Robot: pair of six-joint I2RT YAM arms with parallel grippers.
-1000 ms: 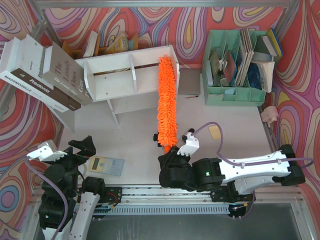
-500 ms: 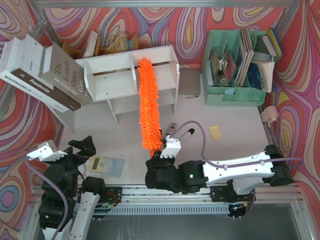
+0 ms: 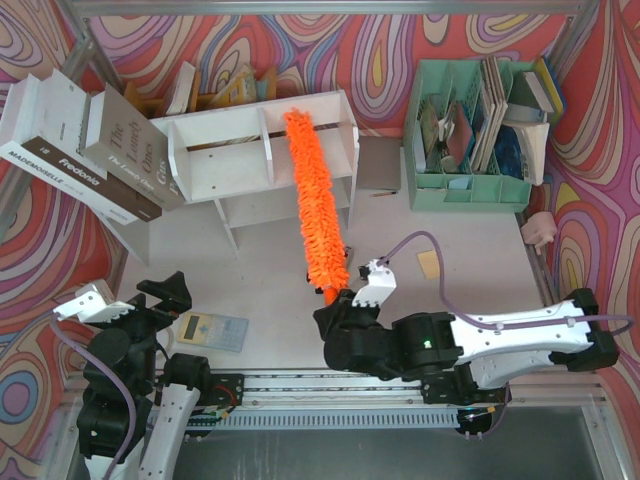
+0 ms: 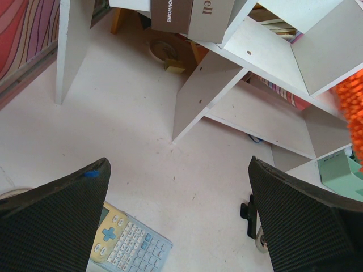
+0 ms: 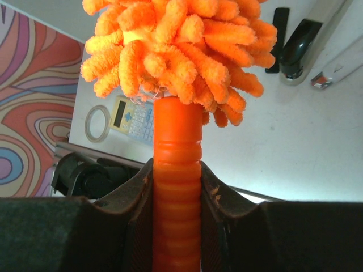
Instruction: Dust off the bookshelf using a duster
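Duster (image 3: 318, 195) has swung. A sec ago its tip lay over the right end of the bookshelf (image 3: 215, 160), then went left to the middle divider, and is now partway back right, fluff across the top board. Reads as a side-to-side wipe in progress; left half & lower tier prob. not done yet.

Right end effector (image 3: 347, 298), near side of bookshelf, is clamped on the orange handle (image 5: 177, 187). Left end effector (image 3: 165, 295), near-left of bookshelf, has jaws wide, nothing held.

In the way: big books (image 3: 95, 150) leaning on bookshelf's left end; dividers (image 3: 266, 140) split the tiers. Calculator (image 3: 212, 329) on desk (image 3: 270, 270) near-left of bookshelf and green organiser (image 3: 470, 190) to its right are both off the sweep.
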